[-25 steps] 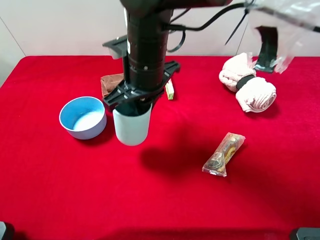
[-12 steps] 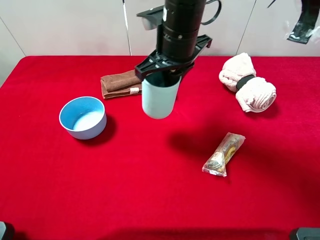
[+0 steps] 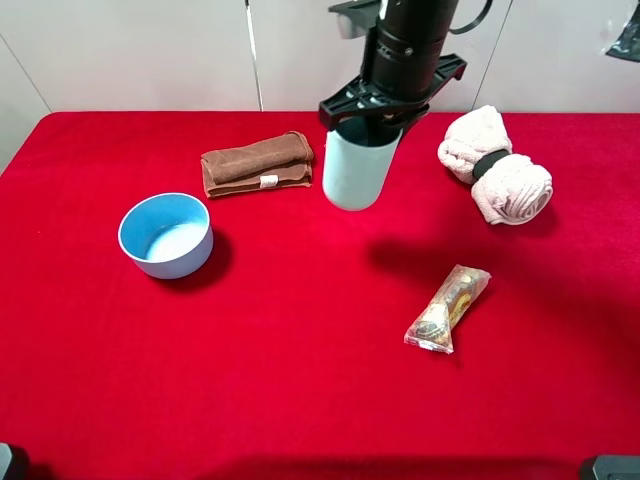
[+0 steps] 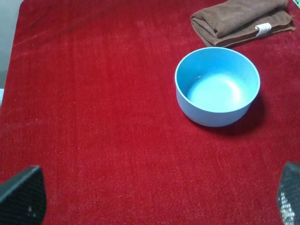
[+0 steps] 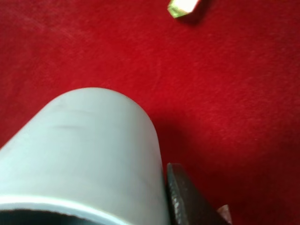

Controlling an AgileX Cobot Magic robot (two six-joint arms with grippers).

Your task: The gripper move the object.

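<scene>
- Exterior high view: the right fingers (image 3: 376, 119) are closed on the rim of the cup (image 3: 354, 176), at the end of a thick black arm (image 3: 412, 45) that comes down from the top of the view.
- The cup hangs upright, clear of the red tabletop (image 3: 300, 390), above its far middle part. Its shadow falls on the cloth nearer the camera and to the right.
- A folded brown towel (image 3: 256, 163) lies left of the cup, near it but not touching.
- A pink rolled cloth (image 3: 497, 166) with a black band lies right of the cup.
- A light-blue bowl (image 3: 166, 235) stands on the left, well apart from the cup.
- A clear packet (image 3: 448, 308) with brown contents lies nearer the camera, to the right.
- The left fingers do not appear in this view.
- Left wrist view: the left fingers (image 4: 21, 196) show as two dark tips at the two lower corners, spread wide, with nothing between them.
- They hover above bare tabletop (image 4: 93, 117). The bowl (image 4: 217, 87) stands beyond them, empty, and the brown towel (image 4: 236, 19) lies past the bowl.
- Right wrist view: the pale wall of the cup (image 5: 86, 154) fills the near part of the view.
- One of the right fingers (image 5: 185, 199) presses against the outside of that wall. The second finger is hidden.
- The tabletop (image 5: 225, 93) lies below the cup, and a small yellow-green item (image 5: 183, 7) sits at the far edge.
</scene>
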